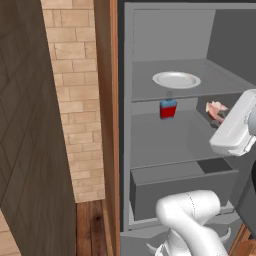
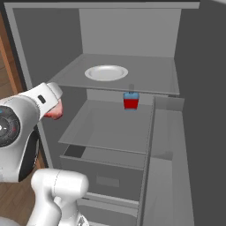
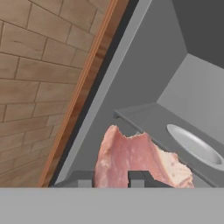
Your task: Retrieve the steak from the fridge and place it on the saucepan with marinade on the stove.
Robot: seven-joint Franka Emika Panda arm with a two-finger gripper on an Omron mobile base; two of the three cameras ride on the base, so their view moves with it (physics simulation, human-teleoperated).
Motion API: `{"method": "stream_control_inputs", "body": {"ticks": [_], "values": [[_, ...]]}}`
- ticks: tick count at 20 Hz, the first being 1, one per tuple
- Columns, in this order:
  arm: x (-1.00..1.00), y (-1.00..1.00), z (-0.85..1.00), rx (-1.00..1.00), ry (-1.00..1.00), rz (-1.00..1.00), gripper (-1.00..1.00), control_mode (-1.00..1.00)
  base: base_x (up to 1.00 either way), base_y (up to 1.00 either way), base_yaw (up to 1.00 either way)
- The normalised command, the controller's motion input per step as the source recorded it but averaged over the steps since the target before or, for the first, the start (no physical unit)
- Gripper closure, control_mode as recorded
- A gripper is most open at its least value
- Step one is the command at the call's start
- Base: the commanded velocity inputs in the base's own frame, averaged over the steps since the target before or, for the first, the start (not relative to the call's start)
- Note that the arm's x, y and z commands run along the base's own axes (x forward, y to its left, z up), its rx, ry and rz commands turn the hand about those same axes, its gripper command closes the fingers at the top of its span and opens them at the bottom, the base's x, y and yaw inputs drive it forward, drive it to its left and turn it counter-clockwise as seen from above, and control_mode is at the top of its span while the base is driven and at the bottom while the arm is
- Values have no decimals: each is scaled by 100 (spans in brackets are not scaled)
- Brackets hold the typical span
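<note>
Pinkish-red with paler edges, the steak (image 3: 135, 159) is the thing we handle. In the hand view it stands between the two dark finger tips (image 3: 138, 178), which are clamped on its lower edge. The gripper (image 3: 111, 178) thus holds it clear of the shelves. In the left base view the steak (image 1: 216, 110) shows at 3 o'clock, in front of the open fridge (image 1: 175, 135) and level with the middle shelf. In the right base view it (image 2: 55, 112) shows at 9 o'clock, just past the white hand.

Handling, as we judge it:
- Light and thin; the load on the fingers is small.
- Soft; the free part may sag or swing when the arm turns.
- Raw and likely slippery; a grip on the edge alone could slide.
- Best hold: across the flat faces, well in from the edge.

Count of things, working outward:
- One steak.
- One red bottle (image 1: 168, 109) with a blue upper part, on the middle shelf, at 9 o'clock of the steak in the left base view.
- One white plate (image 1: 176, 79) on the upper shelf, at 11 o'clock of the steak.
- Two shelves and one drawer (image 1: 182, 187) below them, pushed in.
- One brick wall (image 1: 77, 100) at 9 o'clock of the fridge.
</note>
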Motion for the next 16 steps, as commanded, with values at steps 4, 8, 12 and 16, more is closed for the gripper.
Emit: {"method": "stream_control_inputs", "body": {"ticks": [4, 8, 12, 16], "values": [[0, 0, 0, 0, 0, 0, 100, 100, -30, 0, 0], [0, 0, 0, 0, 0, 0, 100, 100, -54, -2, 0], [0, 0, 0, 0, 0, 0, 100, 100, -68, -3, 0], [0, 0, 0, 0, 0, 0, 100, 100, -69, -1, 0]]}}
